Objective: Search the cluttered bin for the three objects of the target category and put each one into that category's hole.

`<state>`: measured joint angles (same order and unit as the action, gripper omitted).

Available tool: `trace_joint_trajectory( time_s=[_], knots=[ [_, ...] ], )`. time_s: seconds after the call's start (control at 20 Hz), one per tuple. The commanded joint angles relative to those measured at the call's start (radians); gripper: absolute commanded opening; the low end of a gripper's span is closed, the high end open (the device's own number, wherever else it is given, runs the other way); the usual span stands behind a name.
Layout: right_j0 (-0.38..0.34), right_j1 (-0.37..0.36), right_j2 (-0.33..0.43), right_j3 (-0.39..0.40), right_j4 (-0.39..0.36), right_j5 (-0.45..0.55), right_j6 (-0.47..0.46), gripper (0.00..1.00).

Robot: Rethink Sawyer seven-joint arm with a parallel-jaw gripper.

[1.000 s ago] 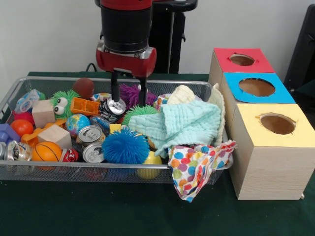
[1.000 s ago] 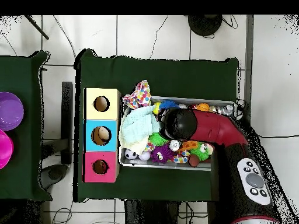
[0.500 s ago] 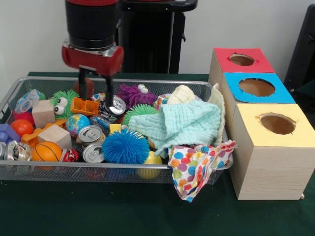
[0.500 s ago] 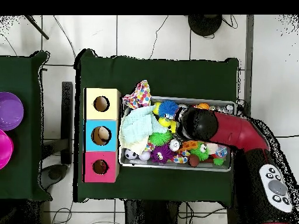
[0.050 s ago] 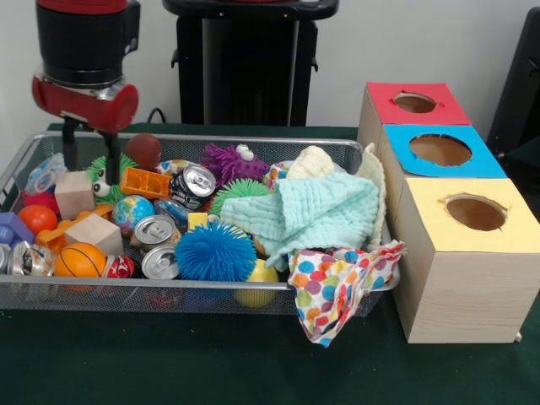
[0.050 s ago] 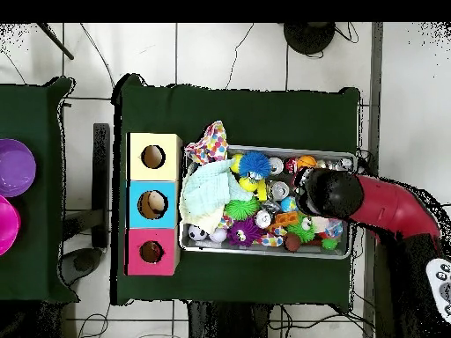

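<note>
Front view, working from near to far: note three cans (image 5: 159,262) lying unpicked in the wire bin (image 5: 211,297), among balls and cloths, with one more can (image 5: 196,180) behind them. Beyond, the pincer (image 5: 88,160) hangs spread and empty over the bin's end. Treat sorting into the box holes (image 5: 475,211) as unfinished.
</note>
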<state>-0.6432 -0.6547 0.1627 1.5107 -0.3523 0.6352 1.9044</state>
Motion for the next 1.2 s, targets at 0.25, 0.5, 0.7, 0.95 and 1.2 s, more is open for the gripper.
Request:
trace_joint_trajectory(
  time_s=[0.25, 0.5, 0.7, 0.95, 1.2],
  knots=[
    [-0.073, 0.035, 0.094, -0.011, -0.090, 0.029, -0.204, 1.00],
    [-0.101, 0.041, 0.113, 0.001, -0.101, 0.041, -0.216, 1.00],
    [-0.113, 0.048, 0.125, 0.004, -0.115, 0.037, -0.212, 1.00],
    [-0.127, 0.041, 0.120, 0.019, -0.112, 0.080, -0.209, 1.00],
    [-0.133, 0.044, 0.123, 0.032, -0.097, 0.138, -0.214, 1.00]
  ],
)
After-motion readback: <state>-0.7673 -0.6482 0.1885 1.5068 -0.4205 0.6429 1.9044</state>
